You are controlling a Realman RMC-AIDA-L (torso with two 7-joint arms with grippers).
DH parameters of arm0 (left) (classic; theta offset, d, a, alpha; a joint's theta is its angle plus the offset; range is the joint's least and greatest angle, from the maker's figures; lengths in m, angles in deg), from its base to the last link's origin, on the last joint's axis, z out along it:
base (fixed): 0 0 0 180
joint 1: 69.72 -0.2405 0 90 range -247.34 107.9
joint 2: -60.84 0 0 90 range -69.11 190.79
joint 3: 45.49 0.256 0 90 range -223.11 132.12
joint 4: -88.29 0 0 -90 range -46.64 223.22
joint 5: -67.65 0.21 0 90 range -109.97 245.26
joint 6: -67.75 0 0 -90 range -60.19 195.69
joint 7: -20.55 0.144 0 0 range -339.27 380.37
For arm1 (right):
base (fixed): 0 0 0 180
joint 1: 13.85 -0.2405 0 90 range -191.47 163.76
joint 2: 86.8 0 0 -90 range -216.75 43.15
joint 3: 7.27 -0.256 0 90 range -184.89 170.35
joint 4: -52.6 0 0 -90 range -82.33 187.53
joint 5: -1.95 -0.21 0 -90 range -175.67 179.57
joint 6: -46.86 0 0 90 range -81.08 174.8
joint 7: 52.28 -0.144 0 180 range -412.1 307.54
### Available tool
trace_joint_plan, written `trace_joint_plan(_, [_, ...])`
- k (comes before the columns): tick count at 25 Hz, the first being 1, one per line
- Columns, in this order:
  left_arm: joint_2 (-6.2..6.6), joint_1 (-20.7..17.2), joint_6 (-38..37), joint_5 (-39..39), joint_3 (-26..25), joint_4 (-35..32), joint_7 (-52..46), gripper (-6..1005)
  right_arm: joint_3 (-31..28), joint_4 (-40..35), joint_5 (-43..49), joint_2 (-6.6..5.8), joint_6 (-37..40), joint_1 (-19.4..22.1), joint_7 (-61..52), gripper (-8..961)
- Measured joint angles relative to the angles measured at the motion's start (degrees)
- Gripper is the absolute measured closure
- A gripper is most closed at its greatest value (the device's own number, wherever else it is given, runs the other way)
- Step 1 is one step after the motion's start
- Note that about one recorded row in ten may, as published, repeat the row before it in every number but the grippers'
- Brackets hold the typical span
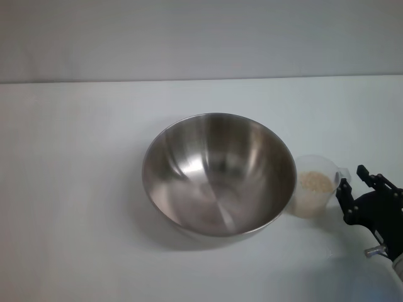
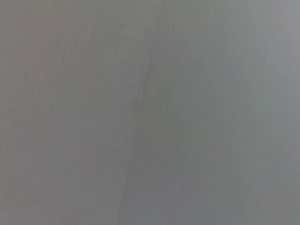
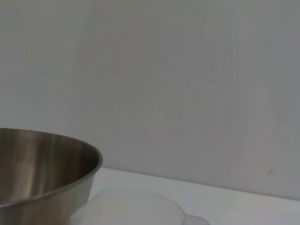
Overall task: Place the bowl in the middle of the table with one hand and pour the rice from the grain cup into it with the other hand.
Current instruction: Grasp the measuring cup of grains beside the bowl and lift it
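Head view shows the bowl (image 1: 219,175) at mid bench (image 1: 75,189), empty, ready for pouring. I see the cup (image 1: 315,185) with rice (image 1: 314,182) touching its right rim; my right gripper (image 1: 350,187), fingers open, waits beside the cup's handle.

Soft, even light fills the scene. The bowl (image 1: 219,175) shows pale glare streaks inside and casts a faint shadow on the tabletop (image 1: 75,207). The left wrist view is a featureless grey blur.

Head view above, right wrist low beside bowl (image 1: 219,175)
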Motion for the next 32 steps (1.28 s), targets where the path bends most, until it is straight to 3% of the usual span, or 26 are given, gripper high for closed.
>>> trace_joint_plan(18, [0.00, -0.5, -0.9, 0.0, 0.1, 0.0, -0.5, 173, 0.1, 0.0, 0.2, 0.01, 2.9, 1.5, 0.0, 622])
trace_joint_plan(24, [0.00, -0.7, -1.6, 0.0, 0.0, -0.1, -0.5, 173, 0.3, 0.0, 0.3, 0.07, 2.8, 1.1, 0.0, 755])
trace_joint_plan(32, [0.00, -0.8, -1.8, 0.0, 0.0, 0.0, -0.6, 172, 0.4, 0.0, 0.4, 0.09, 2.5, 0.8, 0.0, 815])
